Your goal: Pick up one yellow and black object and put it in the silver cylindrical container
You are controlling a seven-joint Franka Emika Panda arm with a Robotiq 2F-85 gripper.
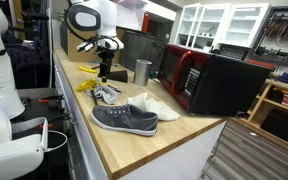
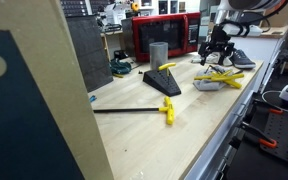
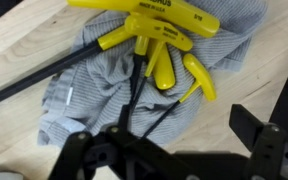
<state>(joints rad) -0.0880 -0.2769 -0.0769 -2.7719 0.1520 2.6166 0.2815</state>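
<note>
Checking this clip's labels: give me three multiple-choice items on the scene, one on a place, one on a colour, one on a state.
1. The bundled yellow-handled keys lie: A on a grey cloth; B on the grey shoe; C on the floor.
2. The front of the microwave-like box is: A blue; B red; C white.
3. The silver cup is: A upright; B lying on its side; C stacked on the shoe.

Answers: 1 A, the wrist view shows grey knit beneath them. 2 B, red shows in both exterior views. 3 A, its sides stand vertical.
</note>
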